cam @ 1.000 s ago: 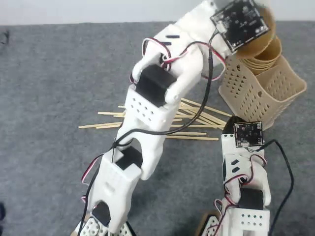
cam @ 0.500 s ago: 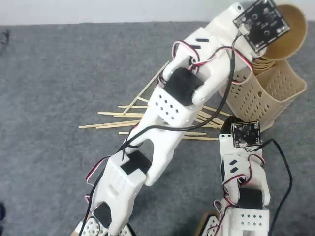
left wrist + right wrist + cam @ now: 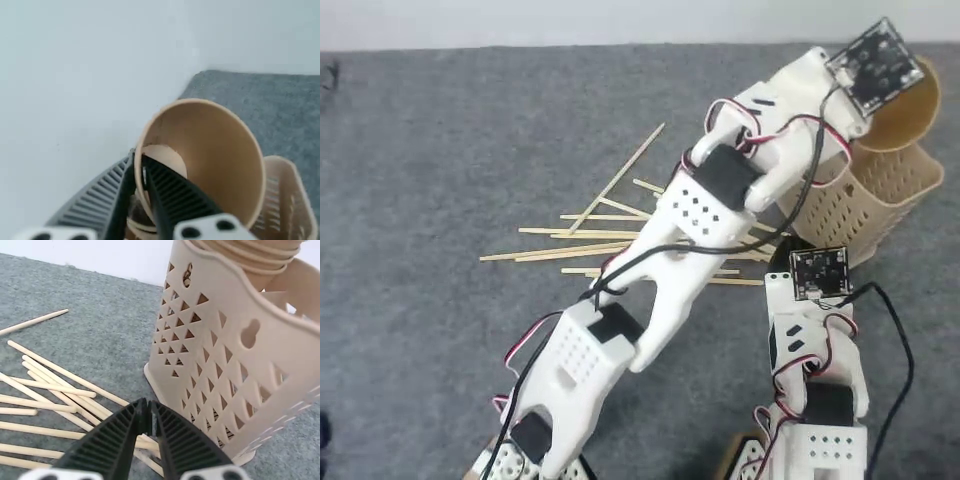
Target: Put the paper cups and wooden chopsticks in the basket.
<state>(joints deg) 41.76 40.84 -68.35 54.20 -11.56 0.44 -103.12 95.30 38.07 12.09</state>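
**At the basket: cups nearly done, chopsticks all to go**

At about 2 o'clock on the grey tabletop (image 3: 440, 150) stands the basket (image 3: 880, 195), with a nested stack of cups (image 3: 250, 255) already inside. The left end effector (image 3: 139, 162) is clamped on the rim of one more paper cup (image 3: 210, 150), one finger inside the wall and one outside. That cup hangs tilted at the basket's 12 o'clock edge. I cannot tell whether it has seated on the stack yet, so the cup half of the job looks close to finished but not released.

None of the wooden chopsticks (image 3: 570, 232) is in the basket. They lie scattered flat from the middle of the tabletop up to the basket's foot, on its 9 o'clock side. The right end effector (image 3: 148, 410) sits low, fingers together and holding nothing, directly over the nearest sticks and just beside the basket's wall. By my reckoning, the chopsticks are the bulk of what remains.
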